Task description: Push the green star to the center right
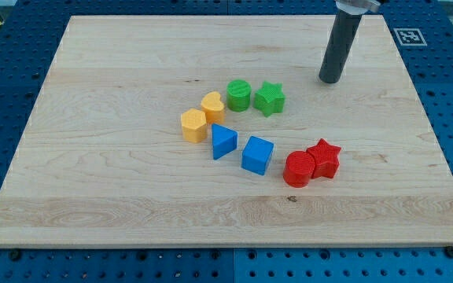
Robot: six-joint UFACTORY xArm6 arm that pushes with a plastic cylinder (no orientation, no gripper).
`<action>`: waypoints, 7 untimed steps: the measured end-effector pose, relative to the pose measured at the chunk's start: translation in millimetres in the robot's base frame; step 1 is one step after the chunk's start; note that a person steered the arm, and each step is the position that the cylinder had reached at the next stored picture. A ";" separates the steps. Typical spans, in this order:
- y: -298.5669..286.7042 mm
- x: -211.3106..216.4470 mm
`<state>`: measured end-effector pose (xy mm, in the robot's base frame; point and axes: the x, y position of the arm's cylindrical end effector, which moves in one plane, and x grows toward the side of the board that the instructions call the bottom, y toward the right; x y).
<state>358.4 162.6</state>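
The green star (270,98) lies on the wooden board (116,181), a little above the middle, touching or nearly touching a green cylinder (239,95) on its left. My tip (330,79) rests on the board up and to the right of the green star, about a star's width or two away, touching no block.
A yellow heart-like block (213,106) and a yellow hexagon (193,126) lie left of the green cylinder. A blue triangle (223,141) and a blue cube (257,155) lie below. A red cylinder (298,169) and a red star (323,158) touch at the lower right.
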 end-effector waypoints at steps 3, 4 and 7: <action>-3.2 46.0; -4.3 77.1; -122.7 72.8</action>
<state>431.1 39.9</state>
